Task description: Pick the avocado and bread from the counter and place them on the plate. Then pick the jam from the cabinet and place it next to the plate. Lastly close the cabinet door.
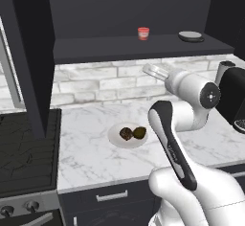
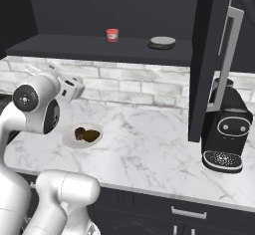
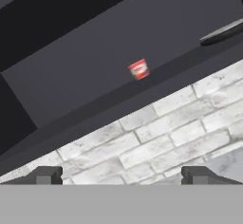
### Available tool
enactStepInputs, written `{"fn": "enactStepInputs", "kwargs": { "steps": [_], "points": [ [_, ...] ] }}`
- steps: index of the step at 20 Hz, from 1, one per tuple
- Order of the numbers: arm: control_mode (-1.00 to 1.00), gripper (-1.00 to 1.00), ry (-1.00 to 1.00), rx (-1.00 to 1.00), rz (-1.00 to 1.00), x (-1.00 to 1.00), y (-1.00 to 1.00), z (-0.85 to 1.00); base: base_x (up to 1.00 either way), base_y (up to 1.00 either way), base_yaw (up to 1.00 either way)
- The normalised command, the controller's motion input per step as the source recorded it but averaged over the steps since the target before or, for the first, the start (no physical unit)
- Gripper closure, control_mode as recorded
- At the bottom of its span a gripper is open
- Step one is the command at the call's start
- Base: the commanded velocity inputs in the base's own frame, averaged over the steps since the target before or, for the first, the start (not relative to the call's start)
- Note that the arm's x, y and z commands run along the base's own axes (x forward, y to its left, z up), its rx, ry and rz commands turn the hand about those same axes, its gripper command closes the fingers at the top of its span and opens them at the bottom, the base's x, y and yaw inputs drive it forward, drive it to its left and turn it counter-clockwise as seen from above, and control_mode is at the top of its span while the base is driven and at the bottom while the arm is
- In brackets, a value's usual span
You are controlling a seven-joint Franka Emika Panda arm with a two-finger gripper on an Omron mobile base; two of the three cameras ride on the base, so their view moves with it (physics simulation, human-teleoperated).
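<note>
- done: avocado (image 1: 139, 132) and bread (image 1: 126, 133) lie on the plate (image 1: 115, 139), frame centre, on the table (image 1: 91, 153).
- left: jam (image 1: 143, 33) on the cabinet (image 1: 95, 48) shelf, upper centre; door open.
- pincer (image 3: 121, 175) wide apart, empty, aimed at it.

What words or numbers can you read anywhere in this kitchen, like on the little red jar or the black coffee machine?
No words or numbers can be read anywhere.
Jam: a pale band near its top, too small and blurred to show any letters.
Coffee machine: two round marks and a curved line on its front, no text.
Stove knobs: no readable markings.
Cabinet, plate, counter: plain.
</note>
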Motion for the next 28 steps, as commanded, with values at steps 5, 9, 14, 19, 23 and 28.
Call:
{"fn": "enactStepInputs", "kwargs": {
  "steps": [5,9,14,19,23,28],
  "points": [
    [-1.0,-1.0,0.0,-0.16,-0.09,-0.01,0.08,0.17,0.0,0.0,0.0],
    [-1.0,-1.0,0.01,-0.09,-0.12,0.0,0.05,0.11,0.0,0.0,0.0],
    [-1.0,-1.0,-0.01,0.0,-0.01,-0.01,-0.02,0.02,0.0,0.0,0.0],
    [-1.0,-1.0,-0.04,0.04,-0.05,-0.01,-0.2,0.31,0.0,0.0,0.0],
    [-1.0,-1.0,-0.01,-0.02,-0.07,-0.01,-0.2,0.31,0.0,0.0,0.0],
    [-1.0,-1.0,0.0,-0.1,-0.06,0.0,-0.16,0.15,0.0,0.0,0.0]
  ]
}}
